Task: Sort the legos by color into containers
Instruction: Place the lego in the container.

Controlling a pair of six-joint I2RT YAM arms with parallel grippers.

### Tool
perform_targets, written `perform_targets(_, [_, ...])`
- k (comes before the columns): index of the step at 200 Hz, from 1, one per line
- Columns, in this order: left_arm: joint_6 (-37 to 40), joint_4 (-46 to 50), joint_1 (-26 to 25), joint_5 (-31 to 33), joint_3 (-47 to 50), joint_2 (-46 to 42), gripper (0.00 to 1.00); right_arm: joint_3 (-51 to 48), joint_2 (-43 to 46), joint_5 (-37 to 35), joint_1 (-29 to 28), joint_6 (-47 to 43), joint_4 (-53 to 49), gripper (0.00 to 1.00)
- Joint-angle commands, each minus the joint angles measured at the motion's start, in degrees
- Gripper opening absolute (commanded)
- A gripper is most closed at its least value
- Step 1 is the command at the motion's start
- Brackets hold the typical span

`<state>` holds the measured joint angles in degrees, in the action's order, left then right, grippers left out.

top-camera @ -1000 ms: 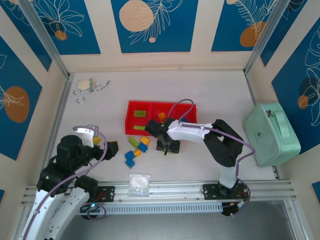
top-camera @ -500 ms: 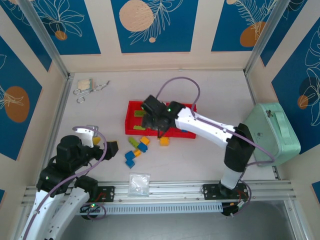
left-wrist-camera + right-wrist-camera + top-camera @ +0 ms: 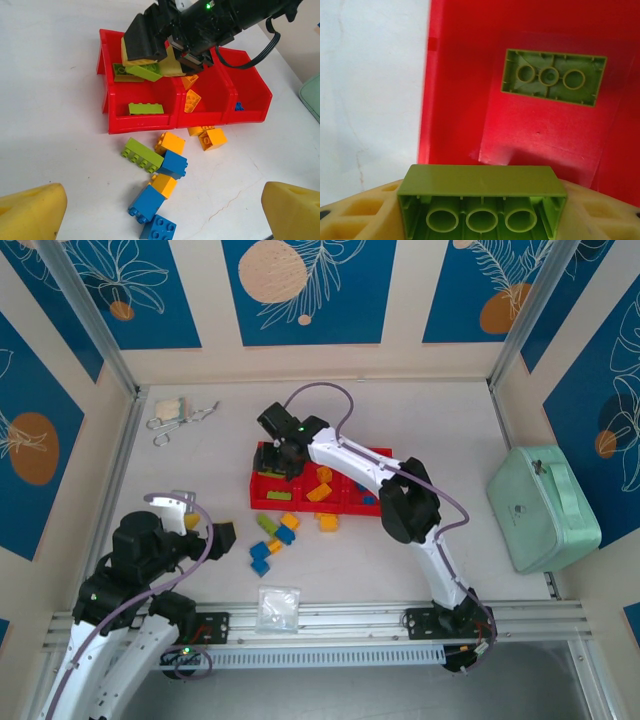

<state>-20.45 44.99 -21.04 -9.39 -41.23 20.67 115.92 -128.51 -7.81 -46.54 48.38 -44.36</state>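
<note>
My right gripper [image 3: 482, 212] is shut on a lime green lego [image 3: 482, 199], its hollow underside facing the camera, and hangs over the left compartment of the red tray [image 3: 454, 100]. Another green lego [image 3: 553, 77] lies upside down in that compartment. In the left wrist view the held green lego [image 3: 146, 71] sits above the tray [image 3: 145, 123]; orange legos [image 3: 191, 100] lie in the middle compartment and a blue one [image 3: 239, 106] in the right. Loose green [image 3: 141, 155], orange [image 3: 170, 143] and blue [image 3: 146, 202] legos lie before the tray. My left gripper [image 3: 160, 220] is open above them.
A mint-green case [image 3: 545, 505] stands at the right edge of the table. A clear plastic bag [image 3: 278, 607] lies near the front rail. Small metal items [image 3: 175, 415] sit at the back left corner. Two more orange legos [image 3: 212, 137] rest against the tray's front.
The right arm has swung from the table in front of the tray up and back-left to over the left compartment, carrying the green lego. The left arm has stayed still.
</note>
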Motion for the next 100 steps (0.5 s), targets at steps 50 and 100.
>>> perform_targets(50, [1.0, -0.5, -0.7, 0.7, 0.3, 0.2, 0.99, 0.9, 4.1, 3.2, -0.3, -1.4, -1.5, 0.98])
perform_targets(100, [0.5, 0.5, -0.7, 1.9, -0.4, 2.9, 0.99, -4.4, 14.2, 3.6, -0.3, -4.2, -0.7, 0.99])
